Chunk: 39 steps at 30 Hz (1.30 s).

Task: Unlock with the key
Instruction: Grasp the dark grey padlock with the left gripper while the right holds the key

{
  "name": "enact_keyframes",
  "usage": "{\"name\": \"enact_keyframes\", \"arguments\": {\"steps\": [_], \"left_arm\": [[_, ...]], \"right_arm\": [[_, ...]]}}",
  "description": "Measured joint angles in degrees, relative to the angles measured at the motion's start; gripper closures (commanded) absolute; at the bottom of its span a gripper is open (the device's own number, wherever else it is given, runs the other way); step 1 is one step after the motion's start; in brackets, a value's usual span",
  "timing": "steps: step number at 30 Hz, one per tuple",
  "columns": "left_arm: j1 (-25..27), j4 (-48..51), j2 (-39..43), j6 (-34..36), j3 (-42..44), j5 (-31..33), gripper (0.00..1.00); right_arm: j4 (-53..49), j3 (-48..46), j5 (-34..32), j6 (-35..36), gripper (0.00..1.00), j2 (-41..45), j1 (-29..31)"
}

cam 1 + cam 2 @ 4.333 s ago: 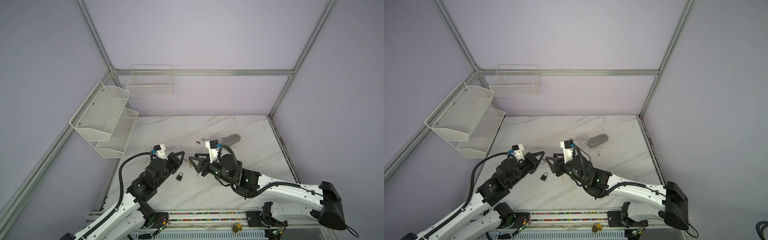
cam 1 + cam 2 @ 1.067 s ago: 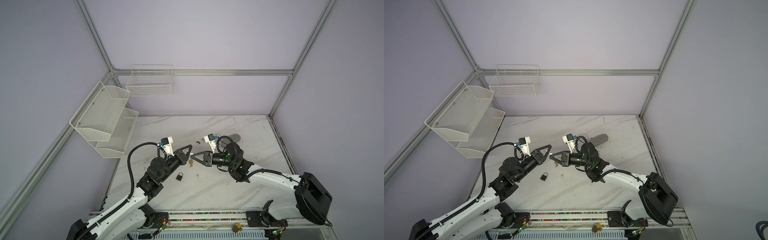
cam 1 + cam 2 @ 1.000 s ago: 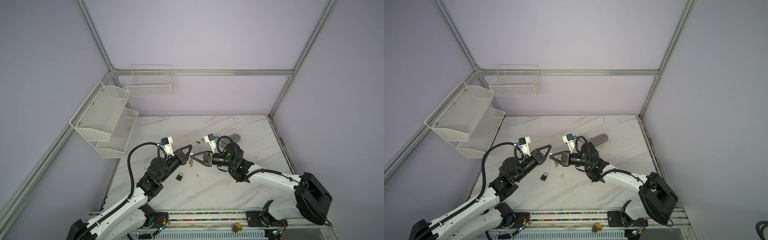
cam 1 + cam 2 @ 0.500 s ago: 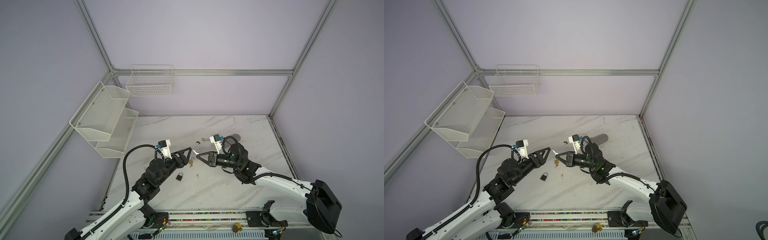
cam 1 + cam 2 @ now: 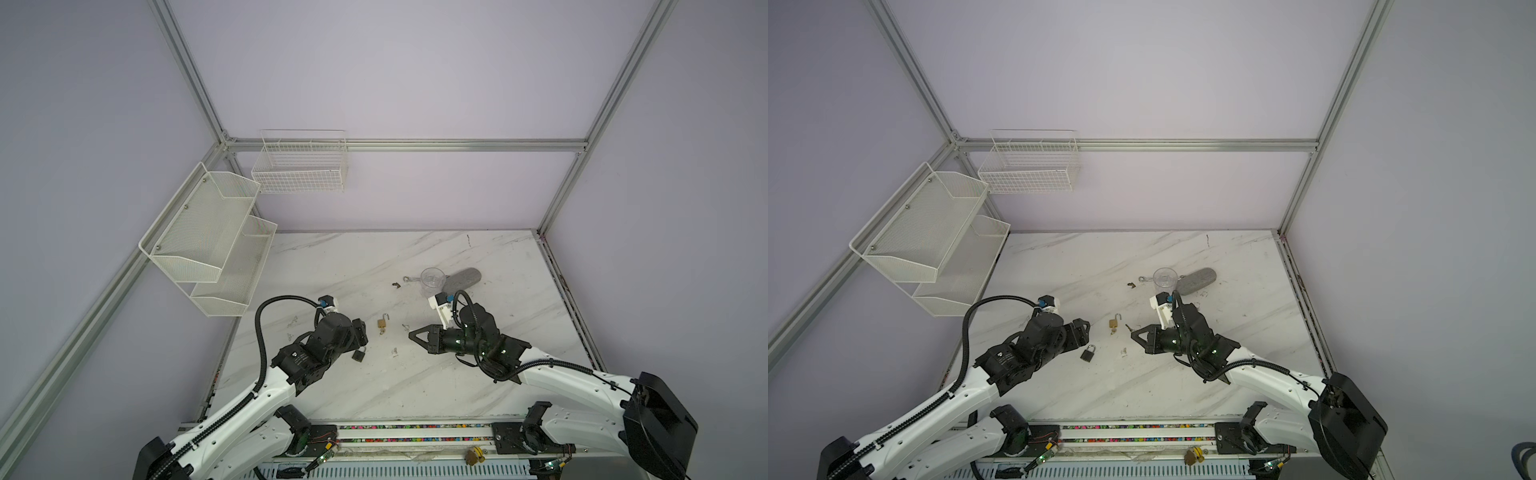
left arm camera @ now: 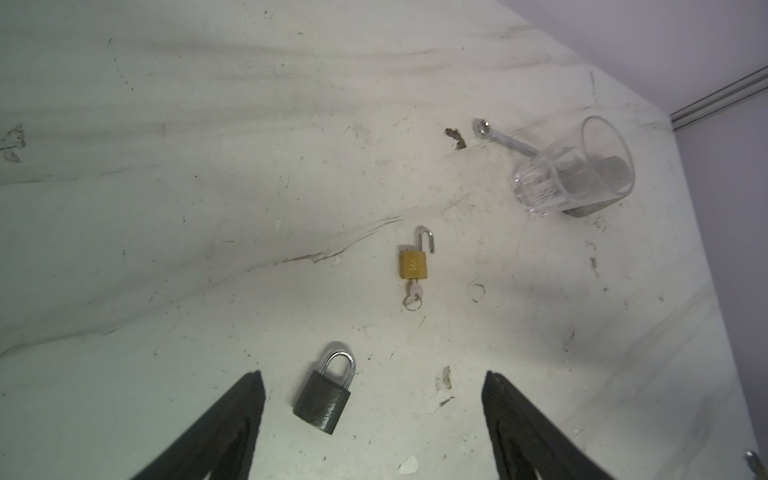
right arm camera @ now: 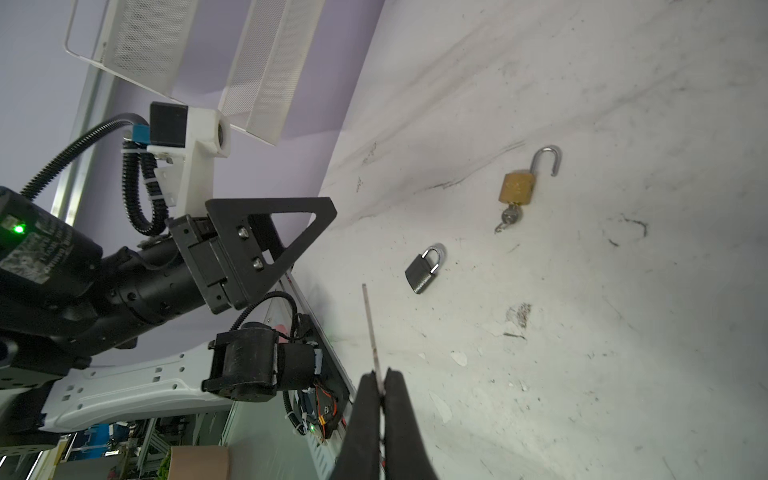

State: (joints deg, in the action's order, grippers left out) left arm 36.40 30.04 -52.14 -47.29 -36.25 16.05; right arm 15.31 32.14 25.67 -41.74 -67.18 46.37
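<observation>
Near the middle of the tabletop (image 5: 374, 266), between your two arms, the brass padlock (image 6: 413, 264) lies flat with its shackle swung open and the key (image 6: 413, 291) seated in its keyway, so I judge that lock already undone. Your left pincer (image 6: 372, 374) stands wide apart and empty. The dark padlock (image 6: 323, 401) lies just ahead of its tips, nearer and to the left of the brass padlock, with its shackle shut. Your right pincer (image 7: 379, 376) is pressed closed on a thin metal strip (image 7: 370, 324) that sticks out past its tips. Seen edge-on it may be a second key, but I can't be sure. If the dark padlock is next, you'll need to steady its body with the left pincer and line the strip up with its keyway, which no view shows. In the top right view the strip shows as a short thin dark line, and the glass (image 6: 577, 166) at the far right partly hides a grey object behind it.
</observation>
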Motion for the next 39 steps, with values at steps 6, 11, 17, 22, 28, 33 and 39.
{"name": "enact_keyframes", "arguments": {"steps": [6,11,17,22,28,33,39], "left_arm": [[0.0,2.6,-9.0,1.5,-1.0,-0.9,0.17],[0.0,2.4,-14.9,2.3,-1.0,-2.7,0.17],[0.0,2.4,-18.9,2.8,-1.0,-4.6,0.16],[0.0,2.1,-20.2,3.0,-1.0,-6.3,0.15],[0.0,1.6,-22.3,3.5,-1.0,-8.0,0.15],[0.0,0.0,-23.2,3.6,-1.0,-9.0,0.15],[0.4,-1.3,-25.3,4.6,-1.1,-9.7,0.17]], "right_arm": [[0.3,-1.9,-0.8,0.0,1.00,0.2,0.0],[0.5,-1.9,-1.4,0.0,1.00,0.2,0.0],[0.5,-1.9,-2.1,0.1,1.00,0.2,0.0],[0.5,-1.9,-2.4,0.1,1.00,0.2,0.0],[0.5,-1.9,-2.8,0.1,1.00,0.3,0.0],[0.5,-1.9,-3.0,0.1,1.00,1.1,0.0],[0.5,-1.9,-3.5,0.3,1.00,1.3,-0.1]]}}
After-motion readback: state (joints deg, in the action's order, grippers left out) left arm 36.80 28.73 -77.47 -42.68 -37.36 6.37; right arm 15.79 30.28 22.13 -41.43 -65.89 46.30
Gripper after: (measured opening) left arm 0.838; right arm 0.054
